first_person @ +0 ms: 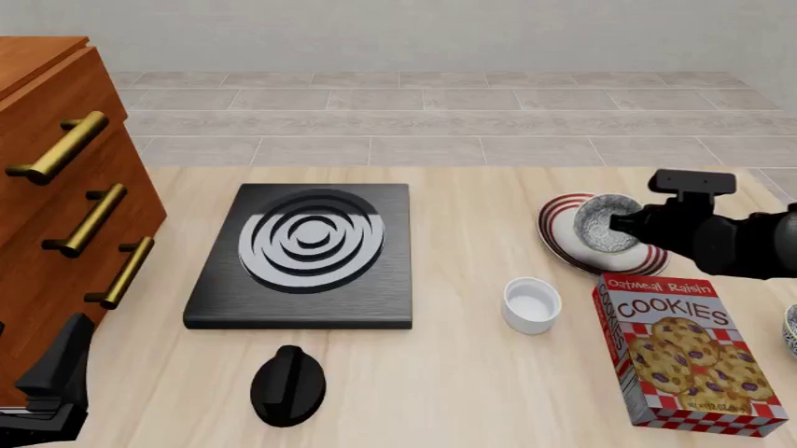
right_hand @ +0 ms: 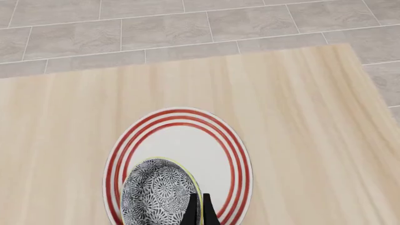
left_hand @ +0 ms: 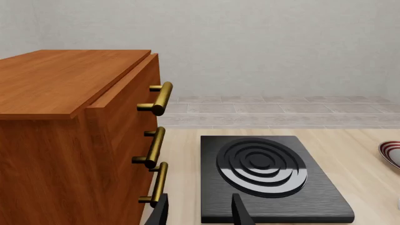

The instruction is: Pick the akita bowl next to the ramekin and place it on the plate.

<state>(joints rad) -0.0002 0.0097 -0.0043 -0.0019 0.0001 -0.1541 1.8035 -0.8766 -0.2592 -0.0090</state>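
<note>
- Two grippers of mine, listed first. My right gripper [right_hand: 201, 209] has its fingers pinched close on the rim of the akita bowl [right_hand: 156, 196], one finger inside and one outside, holding it over the plate [right_hand: 206, 140].
- In the front view the akita bowl [first_person: 608, 223] sits tilted above the plate [first_person: 561, 227], its patterned inside facing the camera; whether its base touches the plate I cannot tell.
- My left gripper [left_hand: 198, 212] has its fingers spread apart with nothing between them, low at the near left of the table, beside the wooden cabinet [left_hand: 62, 140].
- One ramekin [first_person: 532, 304], white, standing upright on the table, nearer to me than the plate and apart from it.
- One cookie box [first_person: 692, 350], lying flat just right of the ramekin.
- One black stove plate [first_person: 305, 257] with concentric rings, mid-table.
- One black knob [first_person: 287, 384], on the table in front of the stove plate.
</note>
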